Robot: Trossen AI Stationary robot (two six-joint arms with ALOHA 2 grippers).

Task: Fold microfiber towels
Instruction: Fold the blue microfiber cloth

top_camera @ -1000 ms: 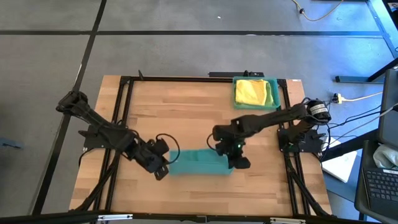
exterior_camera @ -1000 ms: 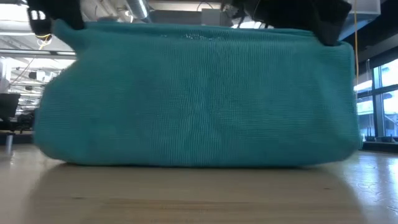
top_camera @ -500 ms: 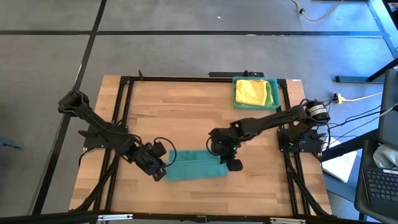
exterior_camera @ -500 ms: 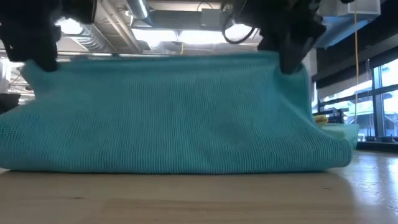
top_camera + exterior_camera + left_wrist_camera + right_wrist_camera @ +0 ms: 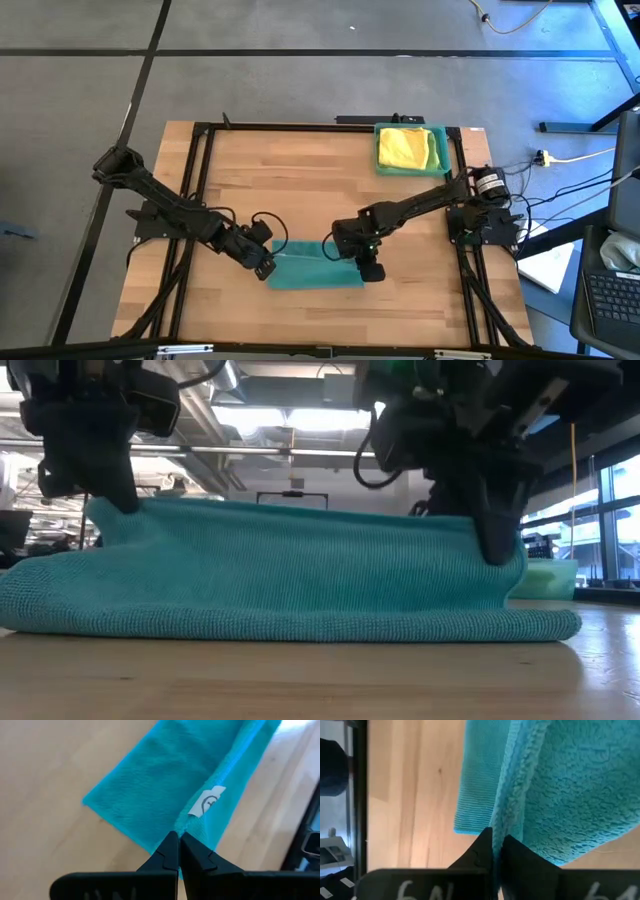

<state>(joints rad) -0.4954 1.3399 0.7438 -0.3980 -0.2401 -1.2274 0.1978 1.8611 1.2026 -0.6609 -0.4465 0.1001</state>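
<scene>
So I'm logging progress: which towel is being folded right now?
The teal towel, pinched at its ends by the left gripper and right gripper. The yellow towel sits untouched in the tray.

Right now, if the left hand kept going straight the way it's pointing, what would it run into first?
The left hand is shut on the teal towel, so more of that towel comes first, then probably the table beneath; depth is unclear.

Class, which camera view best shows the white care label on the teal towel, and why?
The left wrist view: the white label sits plainly on the teal towel beside the left gripper. The high, low and right wrist views show the towel, but no label.
</scene>
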